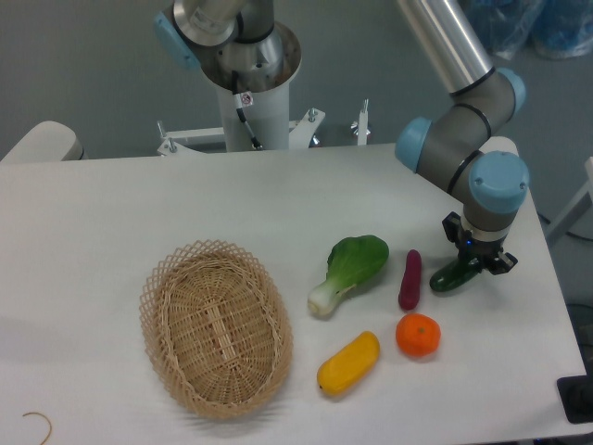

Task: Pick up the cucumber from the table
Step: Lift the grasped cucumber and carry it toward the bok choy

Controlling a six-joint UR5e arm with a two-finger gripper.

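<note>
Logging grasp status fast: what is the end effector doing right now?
End effector: down over the right end of the cucumber on the table; whether it grips it cannot be told.

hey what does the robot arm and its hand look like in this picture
The arm is a shiny silver metal tube with grey rounded joints capped in light blue. Its hand is small, black and two-fingered, with a tiny blue light on it. No loose cables show along the arm.
</note>
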